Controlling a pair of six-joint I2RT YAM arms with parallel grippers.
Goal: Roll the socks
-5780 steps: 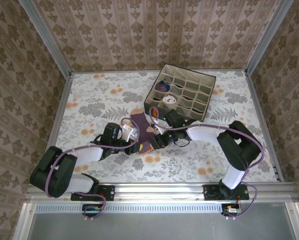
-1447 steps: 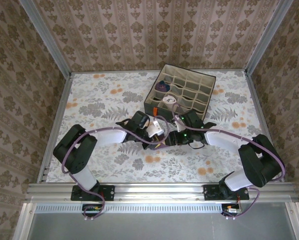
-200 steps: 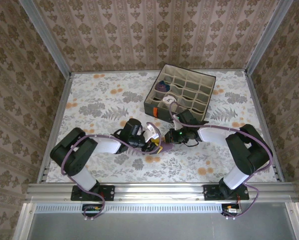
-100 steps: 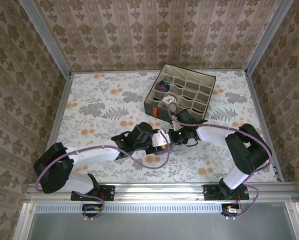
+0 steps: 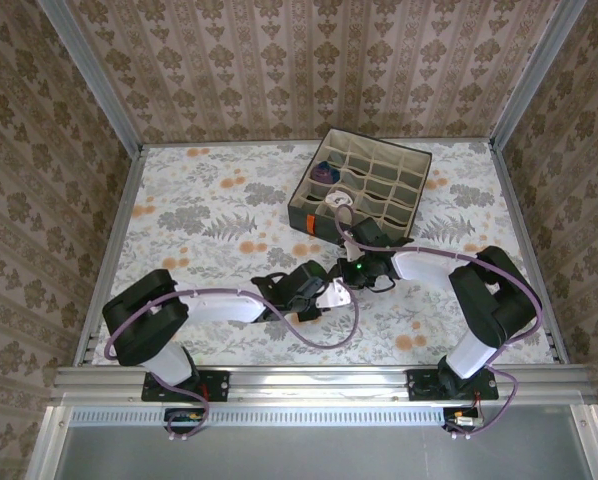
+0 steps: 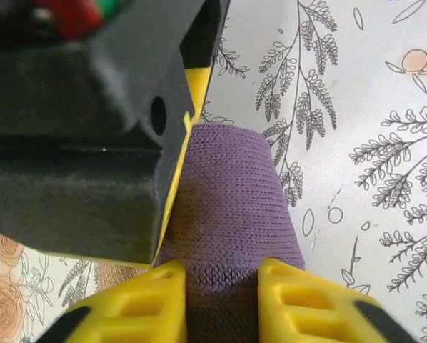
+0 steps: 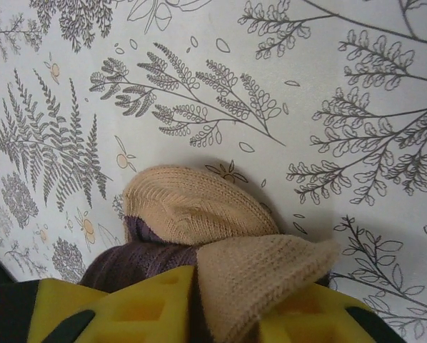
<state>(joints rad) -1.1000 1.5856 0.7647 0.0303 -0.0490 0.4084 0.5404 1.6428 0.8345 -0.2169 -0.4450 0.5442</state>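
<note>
We are rolling the purple sock (image 6: 231,193), and we think the roll is nearly done. The sock lies bunched up in the middle of the table (image 5: 209,200), a little nearer than the grey box (image 5: 311,216). Our left end effector (image 6: 223,289) is almost closed and still closing on the purple end. Our right end effector (image 7: 224,300) is slightly open at the tan end. Next, we think, the loose tan flap needs a tight tuck, so the roll does not pop open.

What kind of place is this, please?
Probably a robot test cell, not a home: wallpapered panels in a metal frame, a floral-covered table, and a grey divider box.
</note>
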